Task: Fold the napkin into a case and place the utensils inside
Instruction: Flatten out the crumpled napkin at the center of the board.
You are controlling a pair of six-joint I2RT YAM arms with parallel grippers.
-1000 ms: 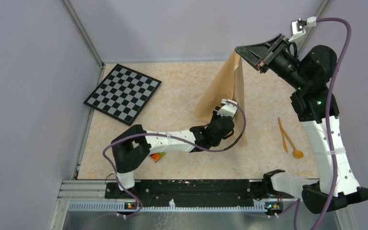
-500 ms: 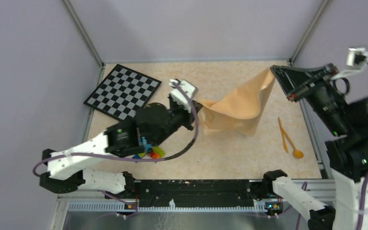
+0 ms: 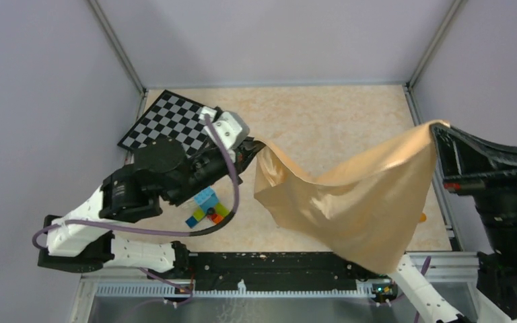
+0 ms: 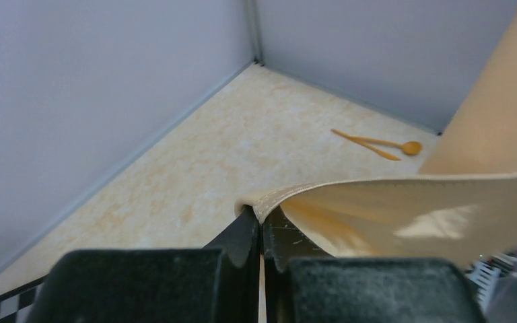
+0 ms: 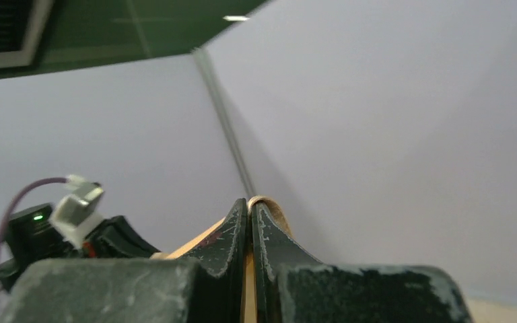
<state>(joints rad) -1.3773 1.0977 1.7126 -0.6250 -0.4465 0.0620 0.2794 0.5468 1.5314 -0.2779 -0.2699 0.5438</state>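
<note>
Both sets of jaws are closed tight on cloth. Your left gripper (image 3: 253, 148) pinches one corner of the napkin (image 3: 357, 195) near the middle of the table (image 3: 323, 114). Your right gripper (image 3: 437, 129) pinches another corner out at 3 o'clock, by the right wall and raised higher. In each wrist view the fingers meet with only the hem between them.

The napkin is stretched in the air between your two arms as a single open sheet, sagging toward 5 o'clock over the near rail. I can't tell from the overhead view whether its lowest tip touches the rail or hangs free of it.

You look to be at the very start of the task. There is no crease or fold, and nothing resembles a case. The utensils (image 4: 377, 142) lie untouched on the table near 4 o'clock. The hanging cloth mostly hides them from above, but the left wrist view shows them plainly, close together.

You have yet to lay the cloth flat, fold it into the pouch, then pick up the utensils and slide them in. The checkerboard (image 3: 168, 121) at 10 o'clock and the toy bricks (image 3: 205, 205) at 8 o'clock play no part.
</note>
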